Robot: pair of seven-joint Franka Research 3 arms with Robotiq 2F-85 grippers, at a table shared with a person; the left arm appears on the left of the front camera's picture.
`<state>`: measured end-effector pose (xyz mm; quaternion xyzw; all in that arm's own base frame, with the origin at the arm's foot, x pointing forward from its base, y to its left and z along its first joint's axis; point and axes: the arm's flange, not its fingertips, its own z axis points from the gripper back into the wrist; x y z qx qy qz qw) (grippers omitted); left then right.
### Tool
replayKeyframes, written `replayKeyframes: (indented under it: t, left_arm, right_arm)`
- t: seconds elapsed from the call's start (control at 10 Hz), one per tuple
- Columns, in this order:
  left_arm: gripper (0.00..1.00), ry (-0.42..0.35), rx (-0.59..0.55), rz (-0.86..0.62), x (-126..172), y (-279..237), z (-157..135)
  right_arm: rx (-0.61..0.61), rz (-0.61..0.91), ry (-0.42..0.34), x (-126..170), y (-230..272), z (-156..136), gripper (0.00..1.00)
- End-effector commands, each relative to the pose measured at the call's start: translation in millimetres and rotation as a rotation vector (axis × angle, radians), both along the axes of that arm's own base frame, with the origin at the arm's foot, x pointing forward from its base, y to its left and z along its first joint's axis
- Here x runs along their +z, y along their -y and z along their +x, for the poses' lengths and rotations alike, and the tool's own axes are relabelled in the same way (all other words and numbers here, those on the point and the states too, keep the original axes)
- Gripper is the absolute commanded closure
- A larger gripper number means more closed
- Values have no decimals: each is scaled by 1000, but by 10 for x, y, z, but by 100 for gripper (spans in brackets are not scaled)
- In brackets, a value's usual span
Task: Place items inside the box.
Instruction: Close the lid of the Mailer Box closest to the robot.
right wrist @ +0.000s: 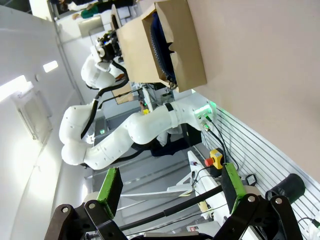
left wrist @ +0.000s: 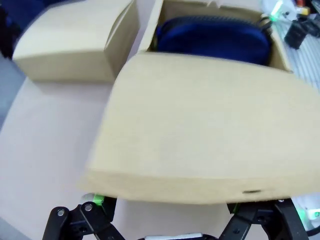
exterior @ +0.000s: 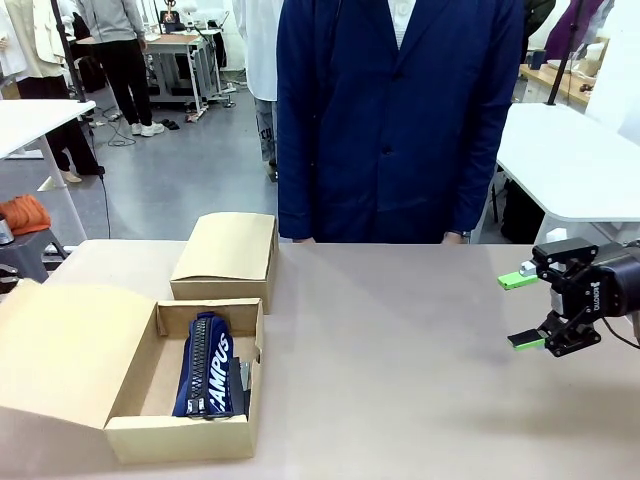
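Left hand pads mostly hidden under box lid.

1. The first letter of the print on the navy blue zip pouch is hidden by its fold.
2. A dark item wedged beside the pouch is mostly concealed by the box wall.
3. The left pincer is cut off by the bottom edge, its fingertips covered by the blurred box flap.
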<state>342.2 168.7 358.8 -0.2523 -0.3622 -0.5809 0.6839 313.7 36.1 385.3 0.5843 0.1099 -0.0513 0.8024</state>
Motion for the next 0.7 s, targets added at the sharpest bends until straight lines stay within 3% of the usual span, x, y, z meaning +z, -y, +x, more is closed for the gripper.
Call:
replayKeyframes:
  t: [0.0,0.3,0.6]
  left_arm:
    - [0,85,-56,-91,153,73,-259]
    - [0,96,-115,-222,530,387,-526]
    - [0,84,-155,-273,618,1308,-685]
  right_arm:
    - [-1,12,2,20,-8,1,0]
    - [-1,12,2,20,-8,1,0]
    - [-1,12,2,20,-8,1,0]
